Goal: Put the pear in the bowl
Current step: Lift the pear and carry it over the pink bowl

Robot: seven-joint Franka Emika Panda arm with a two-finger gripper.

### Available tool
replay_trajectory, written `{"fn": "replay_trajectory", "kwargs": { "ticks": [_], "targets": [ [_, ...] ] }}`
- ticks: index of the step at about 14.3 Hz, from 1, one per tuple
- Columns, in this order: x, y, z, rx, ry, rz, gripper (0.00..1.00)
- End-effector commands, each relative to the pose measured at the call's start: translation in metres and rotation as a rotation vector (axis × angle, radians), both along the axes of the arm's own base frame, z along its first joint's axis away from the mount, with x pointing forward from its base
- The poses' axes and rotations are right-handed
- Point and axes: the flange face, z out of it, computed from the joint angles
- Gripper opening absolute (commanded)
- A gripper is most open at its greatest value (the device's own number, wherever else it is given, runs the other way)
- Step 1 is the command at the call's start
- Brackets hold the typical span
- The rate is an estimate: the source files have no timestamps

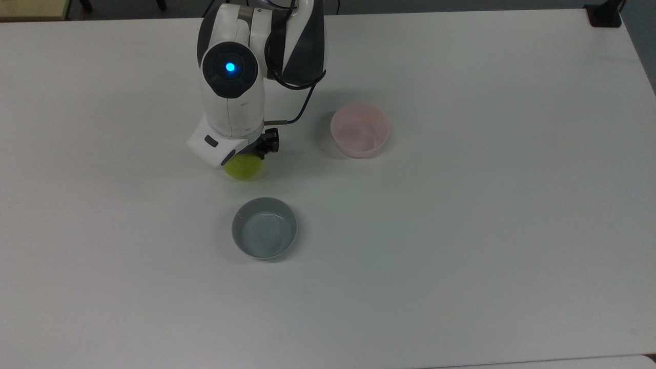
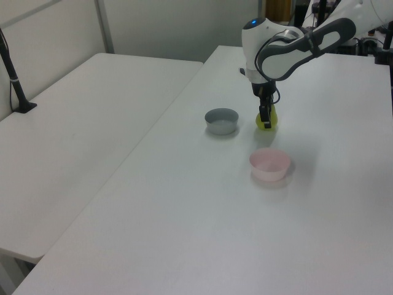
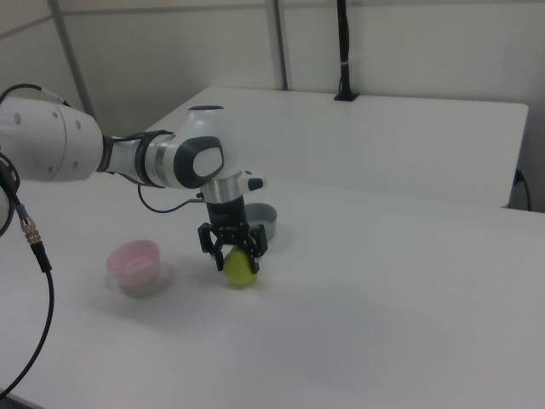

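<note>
The yellow-green pear sits under my gripper near the table's middle. In the right view my gripper points straight down, one finger on each side of the pear, shut on it. The pear is at or just above the table surface; I cannot tell which. The pale pink bowl stands empty toward the top view's right of the pear, a short gap away. In the left view the pear lies beyond the pink bowl.
An empty grey-blue bowl stands below the pear in the top view, and behind the gripper in the right view. A black cable hangs off the arm. A second white table adjoins on the left view's left.
</note>
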Motion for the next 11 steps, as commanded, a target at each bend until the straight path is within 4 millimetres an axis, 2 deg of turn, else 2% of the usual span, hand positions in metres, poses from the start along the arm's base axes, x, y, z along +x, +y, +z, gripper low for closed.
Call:
{"fn": "replay_trajectory", "kwargs": {
  "ticks": [1,3,4,5,6,8,11],
  "targets": [
    [-0.003,-0.003,0.026,0.005,-0.052,-0.004,0.38],
    [-0.002,-0.009,0.060,0.009,-0.108,-0.027,0.38],
    [0.002,-0.013,0.093,0.011,-0.148,-0.030,0.38],
    [0.001,-0.014,0.118,0.012,-0.141,-0.037,0.38],
    [0.000,-0.012,0.133,0.015,-0.143,-0.037,0.38],
    [-0.004,-0.012,0.149,0.021,-0.155,-0.039,0.38],
    [-0.006,-0.003,0.152,0.025,-0.144,-0.034,0.38]
  ]
}}
